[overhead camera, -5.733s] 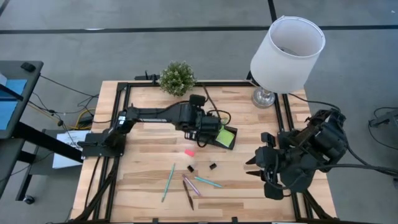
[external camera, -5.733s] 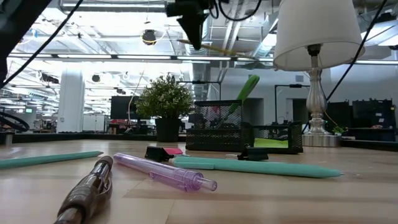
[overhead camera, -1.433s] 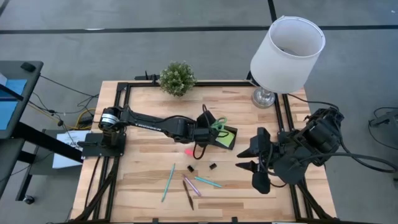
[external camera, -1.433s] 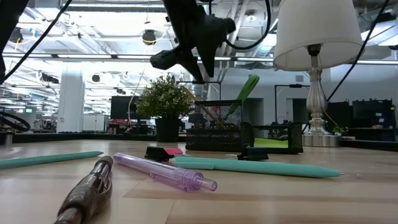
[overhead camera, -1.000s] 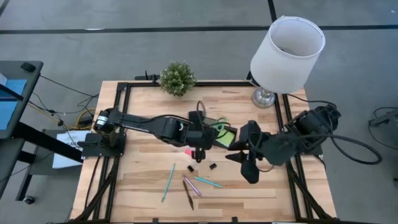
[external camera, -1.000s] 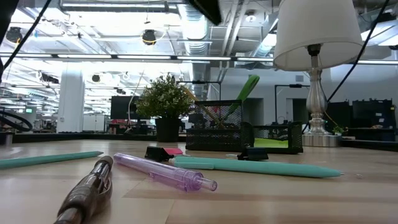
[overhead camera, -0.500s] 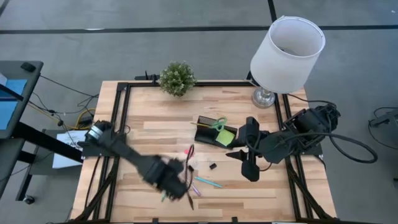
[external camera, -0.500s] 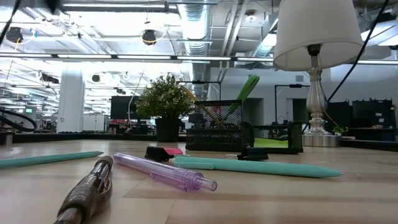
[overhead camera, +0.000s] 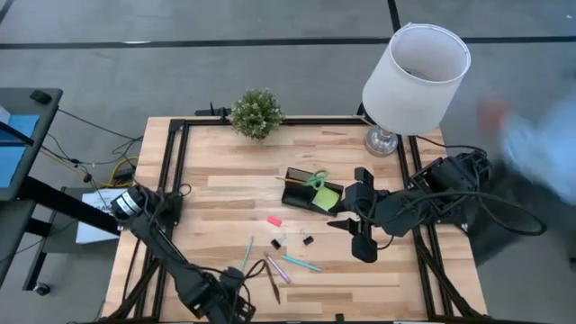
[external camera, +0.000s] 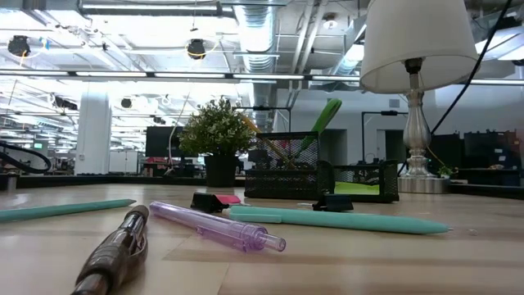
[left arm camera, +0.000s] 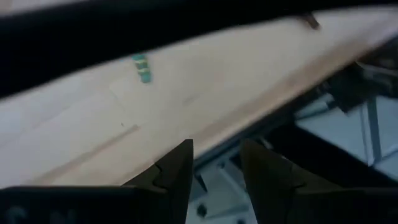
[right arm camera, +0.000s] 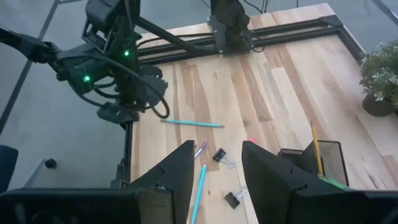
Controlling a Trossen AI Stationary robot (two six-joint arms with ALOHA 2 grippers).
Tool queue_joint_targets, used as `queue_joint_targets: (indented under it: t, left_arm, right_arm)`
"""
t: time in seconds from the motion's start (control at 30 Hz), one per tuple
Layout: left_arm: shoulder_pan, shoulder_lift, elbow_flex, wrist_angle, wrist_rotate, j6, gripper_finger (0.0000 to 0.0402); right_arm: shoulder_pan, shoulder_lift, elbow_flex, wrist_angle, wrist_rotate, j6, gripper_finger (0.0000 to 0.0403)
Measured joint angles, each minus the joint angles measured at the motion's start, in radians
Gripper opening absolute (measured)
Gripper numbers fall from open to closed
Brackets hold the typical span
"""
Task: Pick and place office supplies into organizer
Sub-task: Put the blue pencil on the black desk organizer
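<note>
The left gripper [overhead camera: 236, 304] hangs over the bench's [overhead camera: 225, 189] front edge, fingers apart, holding nothing. The right gripper [overhead camera: 346, 225] hovers just right of the organizer [overhead camera: 310, 193], jaws apart and empty. Scissors [overhead camera: 315, 180], pencil [right arm camera: 316, 144] and sticky-note pad [overhead camera: 329, 198] sit in the organizer mid-bench; pens [overhead camera: 297, 262], eraser [overhead camera: 274, 220] and binder clips [overhead camera: 308, 239] lie nearer the front edge

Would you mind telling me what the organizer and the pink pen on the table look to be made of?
The organizer looks like black wire mesh, probably metal: in the low view you can see through its fine grid walls. The pink pen appears to be translucent glossy plastic, since light passes through its barrel and highlights run along it.
</note>
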Motion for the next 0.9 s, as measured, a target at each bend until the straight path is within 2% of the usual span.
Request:
queue_joint_targets:
  t: [0.13, 0.37, 0.7, 0.9]
  left_arm:
    - [-0.006, 0.0, -0.059, -0.02, -0.018, -0.026, 0.0126]
    - [0.008, 0.0, -0.139, 0.046, -0.009, 0.003, 0.0125]
    - [0.037, 0.033, -0.145, 0.046, 0.001, 0.063, 0.0125]
    - [0.037, 0.06, -0.144, 0.071, 0.055, 0.066, 0.0125]
  right_arm:
    - [0.0, 0.0, 0.0, 0.0, 0.0, -0.005, 0.0127]
    - [0.0, 0.0, 0.0, 0.0, 0.0, -0.004, 0.0127]
    - [0.0, 0.0, 0.0, 0.009, 0.0, -0.004, 0.0127]
    - [0.0, 0.0, 0.0, 0.021, 0.0, -0.004, 0.0127]
